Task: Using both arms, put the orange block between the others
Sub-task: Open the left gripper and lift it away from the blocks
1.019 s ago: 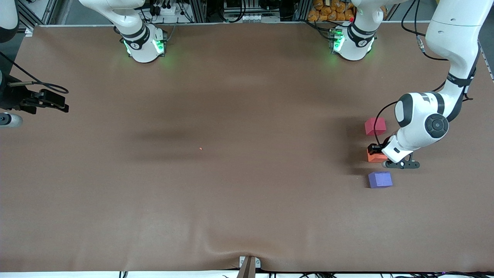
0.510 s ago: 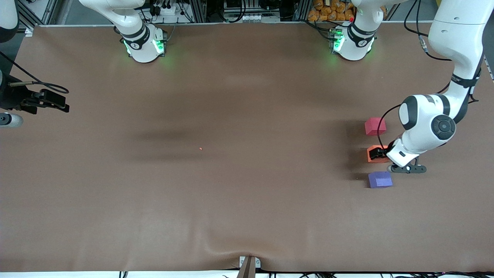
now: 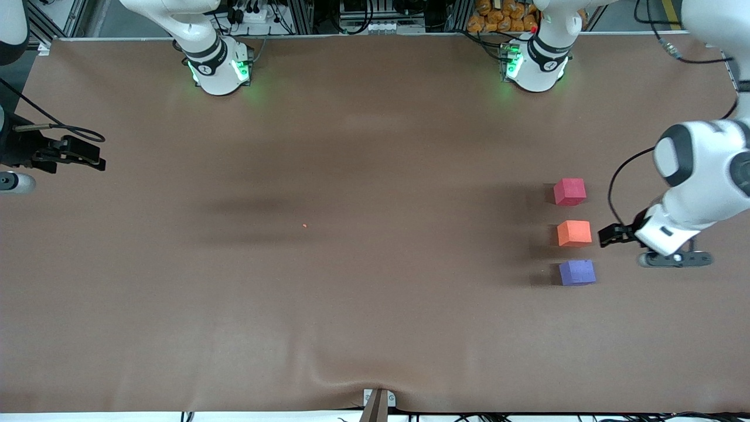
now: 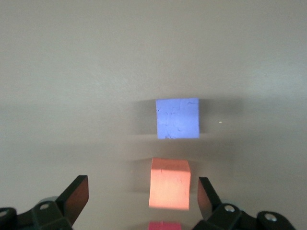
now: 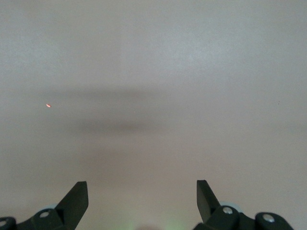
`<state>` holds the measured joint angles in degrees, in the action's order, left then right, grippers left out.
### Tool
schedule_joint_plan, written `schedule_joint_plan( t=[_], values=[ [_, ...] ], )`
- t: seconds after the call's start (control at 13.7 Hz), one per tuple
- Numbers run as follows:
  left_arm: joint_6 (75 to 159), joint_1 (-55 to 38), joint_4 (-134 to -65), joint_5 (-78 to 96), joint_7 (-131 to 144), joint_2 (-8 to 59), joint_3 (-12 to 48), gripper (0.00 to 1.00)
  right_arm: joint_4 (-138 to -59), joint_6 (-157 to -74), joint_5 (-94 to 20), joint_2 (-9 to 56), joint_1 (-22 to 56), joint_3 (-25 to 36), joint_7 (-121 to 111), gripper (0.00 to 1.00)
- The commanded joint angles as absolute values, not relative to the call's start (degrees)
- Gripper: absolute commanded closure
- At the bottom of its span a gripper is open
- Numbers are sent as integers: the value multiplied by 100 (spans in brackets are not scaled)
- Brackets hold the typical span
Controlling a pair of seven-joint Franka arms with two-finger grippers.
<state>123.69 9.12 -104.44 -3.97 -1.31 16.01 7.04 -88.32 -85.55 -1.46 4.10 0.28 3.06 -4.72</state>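
Three cubes in line: orange block (image 3: 573, 232) between two others (image 3: 569, 191)

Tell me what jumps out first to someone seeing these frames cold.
Three small cubes in a row toward the left arm's end of the brown table: the pinkish-red cube farthest from the front camera, the orange block in the middle, the purple-blue cube nearest, none touching. The left gripper hangs open well above the table, holding nothing. The right gripper waits open at the table's right-arm end.
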Motion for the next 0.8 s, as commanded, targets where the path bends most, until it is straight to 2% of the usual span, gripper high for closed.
schedule_joint_plan(
  t=[0.0, 0.29, 0.51, 0.73],
  values=[
    [11489, 940, -9723, -448, -27, 1311, 914, 0, -8886, -8569, -237, 360, 0, 281, -483, 0],
    [10787, 923, -9405, -492, -35, 774, 1072, 0, -8886, -8578, -237, 369, 0, 281, -483, 0],
    [10003, 923, -8808, -457, -114, 791, 1081, 0, -8886, -8587, -237, 378, 0, 281, -483, 0],
    [9633, 923, -8736, -387, -18, 617, 1169, 0, -8886, -8596, -237, 395, 9, 281, -483, 0]
  ],
)
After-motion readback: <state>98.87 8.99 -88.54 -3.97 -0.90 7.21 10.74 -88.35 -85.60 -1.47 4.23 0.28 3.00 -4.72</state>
